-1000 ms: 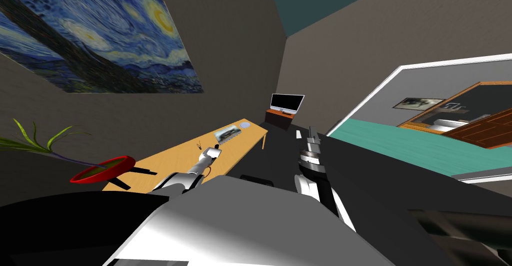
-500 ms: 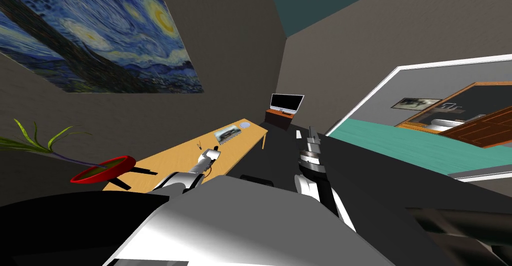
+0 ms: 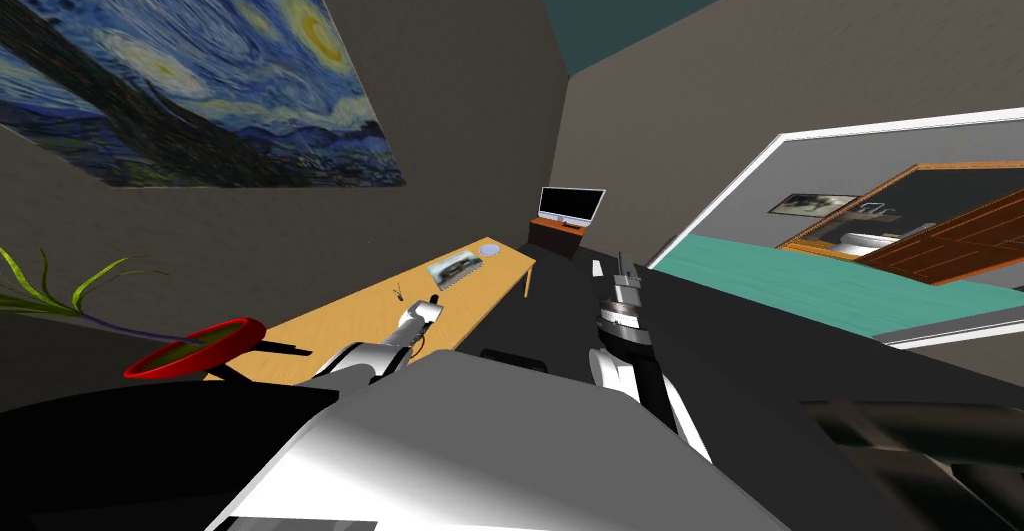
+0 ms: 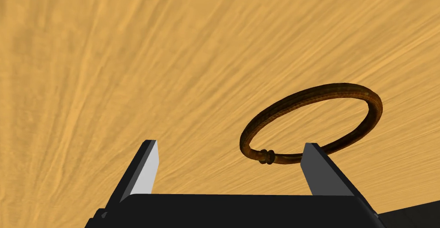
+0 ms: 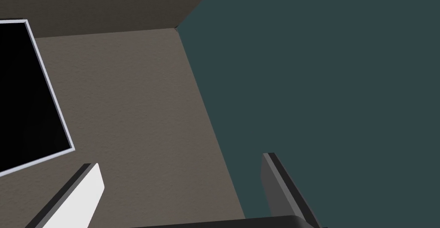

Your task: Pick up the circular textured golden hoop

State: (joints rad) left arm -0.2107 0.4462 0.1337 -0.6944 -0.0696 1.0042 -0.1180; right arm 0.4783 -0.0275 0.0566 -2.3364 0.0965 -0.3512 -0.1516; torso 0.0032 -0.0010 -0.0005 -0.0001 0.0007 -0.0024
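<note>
A dark golden, textured hoop (image 4: 267, 156) lies flat on the orange wooden table (image 4: 129, 66). My left gripper (image 4: 230, 144) hovers close above the tabletop, open with nothing between its fingers. The hoop sits off to one side of it. One finger (image 4: 320, 174) overlaps the hoop's near rim, and a short stretch of that rim with a small bead lies between the fingers. In the head view the left gripper (image 3: 430, 303) reaches over the table (image 3: 480, 285). My right gripper (image 5: 180, 160) is open and empty, raised beside the table (image 3: 622, 267).
A red bowl with a green plant (image 3: 195, 347) stands at the table's near left. Farther along the table lie a flat picture-like item (image 3: 455, 268) and a small round plate (image 3: 489, 249). A TV (image 3: 571, 203) on a brown stand is beyond the table's far end.
The whole head view has shifted a little, so my head or torso moved. My left hand has sunk slightly toward the tabletop. The right arm stays put.
</note>
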